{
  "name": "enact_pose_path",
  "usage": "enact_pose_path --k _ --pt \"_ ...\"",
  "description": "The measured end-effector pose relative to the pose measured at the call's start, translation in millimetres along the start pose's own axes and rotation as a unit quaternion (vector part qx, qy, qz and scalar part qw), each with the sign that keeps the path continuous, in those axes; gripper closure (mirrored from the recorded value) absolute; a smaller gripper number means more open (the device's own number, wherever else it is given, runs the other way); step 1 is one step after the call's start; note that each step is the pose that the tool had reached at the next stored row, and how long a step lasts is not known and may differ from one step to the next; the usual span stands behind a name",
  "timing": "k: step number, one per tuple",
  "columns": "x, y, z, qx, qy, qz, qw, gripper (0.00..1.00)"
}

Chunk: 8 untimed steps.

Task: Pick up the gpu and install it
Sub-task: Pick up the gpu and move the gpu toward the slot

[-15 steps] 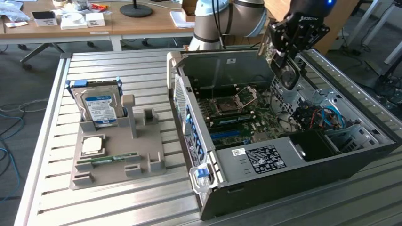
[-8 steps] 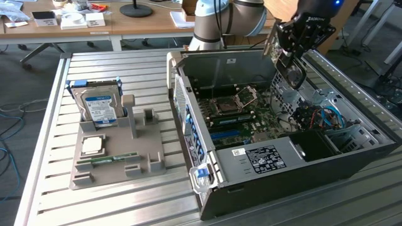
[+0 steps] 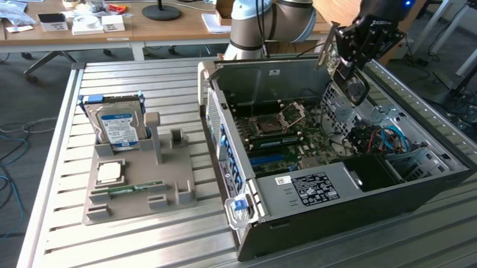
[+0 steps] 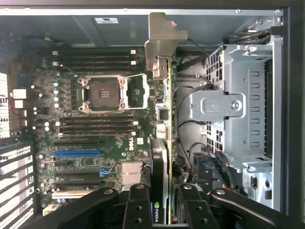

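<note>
Exterior view: gripper [image 3: 356,58] is hovering at about 1 o'clock in the frame, over the far rim of the open computer case [image 3: 358,223]. The jaws are pinching the gpu [image 3: 354,84], which is hanging on edge below them, round black fan facing the case interior, silver bracket [image 3: 328,47] pointing up toward 11 o'clock from the fan. The card is sitting clear above the motherboard [image 3: 298,142], not seated in any slot.

Wrist view: the gpu [image 4: 159,157] is showing edge-on between the two black fingers [image 4: 138,202], running between the motherboard [image 4: 95,133] and the grey drive cage [image 4: 238,105]. The empty CPU socket [image 4: 102,93] and a blue slot [image 4: 78,153] are lying exposed.

At 9 o'clock of the case, a grey holder [image 3: 142,195] is resting on the slatted desk [image 3: 134,245], carrying an upright hard drive [image 3: 119,125] and a RAM stick [image 3: 134,188].
</note>
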State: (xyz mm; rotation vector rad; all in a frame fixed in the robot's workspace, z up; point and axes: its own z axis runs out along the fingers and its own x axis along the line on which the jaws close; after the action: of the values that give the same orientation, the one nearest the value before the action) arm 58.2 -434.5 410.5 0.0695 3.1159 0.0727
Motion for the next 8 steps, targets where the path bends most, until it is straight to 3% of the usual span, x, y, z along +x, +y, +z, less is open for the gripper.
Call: enact_pose_path --k 8 --pt "-7.8 0.3 0.4 0.0 0.0 0.0 1.0 0.73"
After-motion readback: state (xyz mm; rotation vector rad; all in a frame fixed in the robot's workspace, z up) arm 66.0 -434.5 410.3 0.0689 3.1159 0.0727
